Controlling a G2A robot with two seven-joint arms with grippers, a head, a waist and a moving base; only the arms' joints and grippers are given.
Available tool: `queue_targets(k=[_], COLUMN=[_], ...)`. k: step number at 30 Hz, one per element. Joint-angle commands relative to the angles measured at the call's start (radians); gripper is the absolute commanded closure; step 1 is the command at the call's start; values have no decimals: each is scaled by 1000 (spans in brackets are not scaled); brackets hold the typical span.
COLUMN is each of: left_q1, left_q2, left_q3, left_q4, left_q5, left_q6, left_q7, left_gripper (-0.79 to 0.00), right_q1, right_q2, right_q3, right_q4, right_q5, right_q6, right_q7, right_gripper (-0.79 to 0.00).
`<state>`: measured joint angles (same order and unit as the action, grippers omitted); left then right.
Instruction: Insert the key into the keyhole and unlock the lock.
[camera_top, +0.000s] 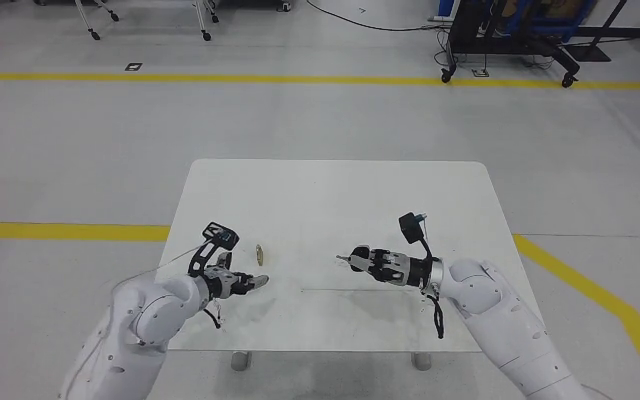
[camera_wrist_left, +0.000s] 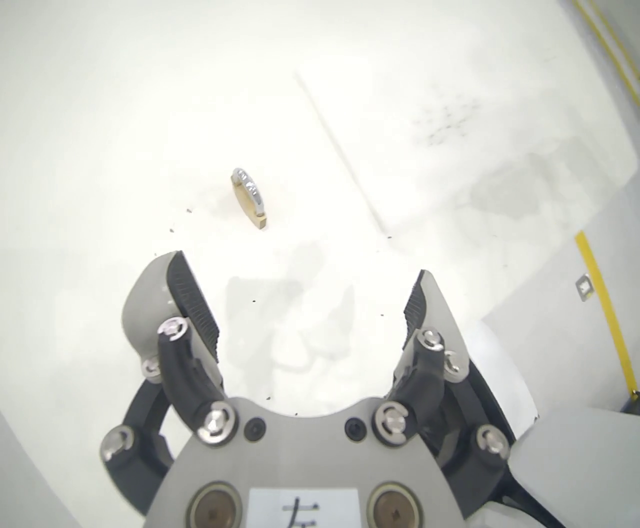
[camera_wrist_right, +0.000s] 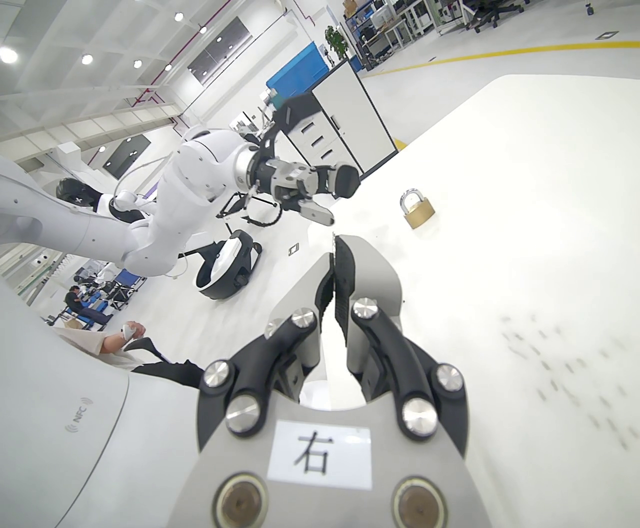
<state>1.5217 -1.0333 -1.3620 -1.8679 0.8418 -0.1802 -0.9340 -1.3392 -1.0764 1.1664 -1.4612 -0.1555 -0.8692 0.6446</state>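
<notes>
On white surface (camera_top: 330, 195), small brass padlock (camera_wrist_left: 248, 200), silver shackle (camera_wrist_left: 251, 186), standing upright, left gripper (camera_wrist_left: 297, 270) open nearby, right gripper (camera_wrist_right: 334, 250) closed.

You've got glossy white arms (camera_top: 490, 290), blk cables (camera_top: 437, 318); left gripper (camera_wrist_left: 297, 267) & right gripper (camera_wrist_right: 336, 250): grey metal, ribbed blk pads (camera_wrist_left: 192, 295), silver screws (camera_wrist_left: 216, 422).

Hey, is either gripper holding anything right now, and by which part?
Left gripper is open and empty. Right gripper is shut on what looks like the key, one end poking out; the gripped part is hidden.
</notes>
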Motion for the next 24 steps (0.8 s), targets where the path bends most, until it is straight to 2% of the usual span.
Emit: queue_targets(k=[1,4,8,12,15,19,24], left_q1=[-21,-50,-82,-113,-148,-203,-259], left_q2=[-6,-12,-16,-21,-26,-36,-49], left_q3=[35,66,90,111,138,181,233], left_q4=[37,77,102,121,151,195,248], left_q5=[13,34,67,81,100,113,124], left_q6=[27,56,99,114,115,109,124], left_q7=[29,54,53,69,67,55,45], left_gripper=[-671,-610,-486,-477,-440,-496,-456], right_q1=[0,0,0,0,0,0,0], right_q2=[0,0,0,0,0,0,0], right_q3=[0,0,0,0,0,0,0], right_q4=[0,0,0,0,0,0,0], right_q5=[0,0,0,0,0,0,0], right_q6=[0,0,0,0,0,0,0], right_q7=[0,0,0,0,0,0,0], right_gripper=[0,0,0,0,0,0,0])
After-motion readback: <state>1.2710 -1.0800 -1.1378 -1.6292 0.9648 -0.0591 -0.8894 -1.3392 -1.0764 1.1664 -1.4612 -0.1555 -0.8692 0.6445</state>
